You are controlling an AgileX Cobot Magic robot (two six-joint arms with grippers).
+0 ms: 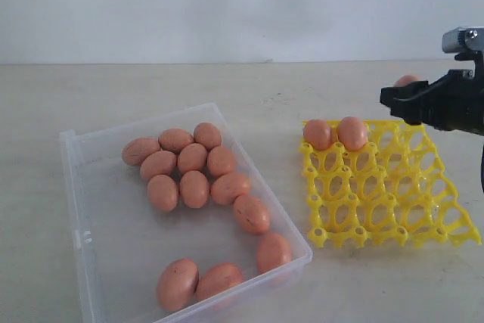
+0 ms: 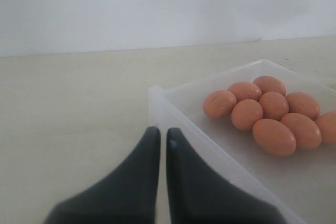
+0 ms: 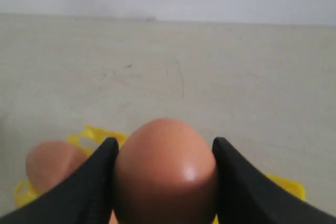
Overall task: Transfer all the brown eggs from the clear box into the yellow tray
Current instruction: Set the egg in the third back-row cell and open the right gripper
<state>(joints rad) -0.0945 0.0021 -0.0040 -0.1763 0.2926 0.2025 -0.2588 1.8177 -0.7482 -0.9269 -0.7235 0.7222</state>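
Observation:
Several brown eggs point(image 1: 194, 187) lie loose in the clear box point(image 1: 72, 187) on the left of the table. The yellow tray point(image 1: 378, 209) sits to its right, with two eggs point(image 1: 318, 134) point(image 1: 352, 132) in the cups of its far left corner. My right gripper point(image 1: 397, 92) hovers above the tray's far right part, shut on one brown egg point(image 3: 165, 177) held between its black fingers point(image 3: 89, 182). My left gripper point(image 2: 163, 132) is shut and empty, held up beside an outer wall of the clear box point(image 2: 173, 98); a cluster of eggs point(image 2: 273, 136) lies beyond it. The exterior view does not show it.
The beige table point(image 1: 249, 88) runs back to a white wall point(image 1: 227, 5). Most of the tray's cups point(image 1: 393, 187) hold nothing. The near left of the box floor point(image 1: 121, 255) is bare.

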